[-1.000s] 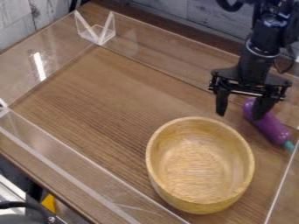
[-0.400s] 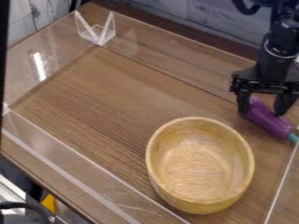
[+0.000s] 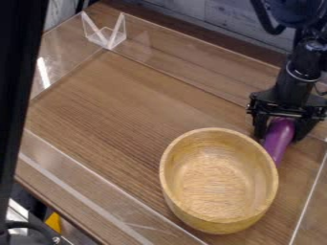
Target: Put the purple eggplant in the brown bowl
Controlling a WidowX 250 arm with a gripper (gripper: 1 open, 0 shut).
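Overhead, camera view: black tool (image 3: 282, 122) pointing straight down at the right edge of the wooden surface (image 3: 115, 105), fingers closed on the eggplant. Purple eggplant (image 3: 278, 142) is held by one end between the fingers, tilted up off the surface. Brown bowl (image 3: 219, 179) sits just left and nearer of the eggplant, nothing inside it. Clear plastic walls (image 3: 76, 201) ring the surface; clear stand (image 3: 103, 32) at far left corner.

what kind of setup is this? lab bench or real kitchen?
Looks like a lab bench, not a kitchen: a wood-grain tabletop fenced by clear acrylic walls, with only a toy purple eggplant, a brown bowl and the gripper over them.
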